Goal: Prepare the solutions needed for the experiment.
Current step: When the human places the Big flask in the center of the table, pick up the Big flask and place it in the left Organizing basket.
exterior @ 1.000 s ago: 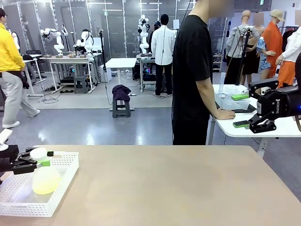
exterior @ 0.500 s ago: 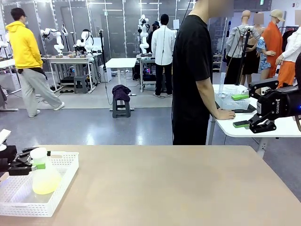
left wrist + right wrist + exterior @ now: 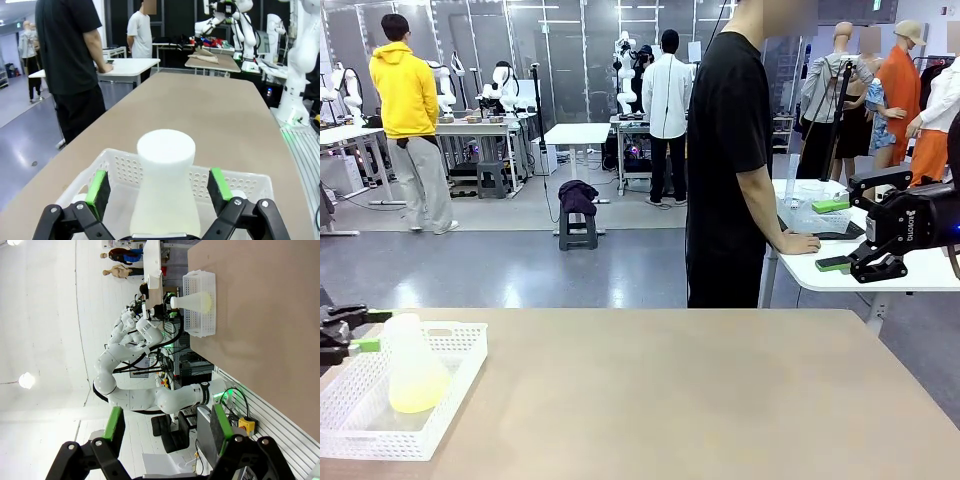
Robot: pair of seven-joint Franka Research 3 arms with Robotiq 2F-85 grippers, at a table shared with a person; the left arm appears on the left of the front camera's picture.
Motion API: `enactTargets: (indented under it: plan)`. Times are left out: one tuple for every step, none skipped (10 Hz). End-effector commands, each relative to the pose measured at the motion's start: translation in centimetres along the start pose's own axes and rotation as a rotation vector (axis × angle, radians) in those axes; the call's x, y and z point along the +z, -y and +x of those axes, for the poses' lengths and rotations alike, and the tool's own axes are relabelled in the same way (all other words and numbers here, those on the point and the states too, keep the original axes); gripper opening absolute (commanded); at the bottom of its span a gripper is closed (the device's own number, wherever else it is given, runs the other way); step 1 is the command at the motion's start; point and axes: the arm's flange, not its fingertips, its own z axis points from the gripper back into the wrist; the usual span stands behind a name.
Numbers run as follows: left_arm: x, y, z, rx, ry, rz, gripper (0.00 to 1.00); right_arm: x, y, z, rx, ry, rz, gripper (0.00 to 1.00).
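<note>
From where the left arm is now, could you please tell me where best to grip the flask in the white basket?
Probably the narrow neck just under the flask's mouth, approached level from the left pincer's side. The flask stands upright in the basket; its body flares wide below, and the open pads already flank the neck.

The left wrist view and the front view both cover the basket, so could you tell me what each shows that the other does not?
The left wrist view alone shows the gaps on either side of the flask's neck, between it and the left gripper's open green pads. The front view alone shows the pale yellow-green solution in the flask's wide base, and the right gripper open, raised at the right. Both show the flask standing upright in the white basket and the person in black at the far side.
</note>
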Motion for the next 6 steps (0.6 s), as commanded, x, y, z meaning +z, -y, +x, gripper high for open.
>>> enactTargets:
  plan:
    - [2.4,0.9,3.0,0.067,-0.008,0.011,1.0,-0.1,-0.2,-0.1,0.01,0.001,0.015,0.87]
    - [3.6,1.5,5.2,0.057,0.003,-0.033,1.0,-0.1,-0.2,-0.1,0.01,0.001,0.015,0.87]
    - [4.3,2.0,7.2,0.06,0.002,-0.02,1.0,-0.1,-0.2,-0.1,0.01,0.001,0.015,0.87]
    - [3.1,2.6,9.8,0.14,0.04,0.005,1.0,-0.1,-0.2,-0.1,0.01,0.001,0.015,0.87]
    - [2.7,3.2,12.0,0.213,0.101,-0.013,1.0,-0.1,-0.2,-0.1,0.01,0.001,0.015,0.87]
    - [0.3,4.0,14.8,0.366,0.083,-0.021,1.0,-0.1,-0.2,-0.1,0.01,0.001,0.015,0.87]
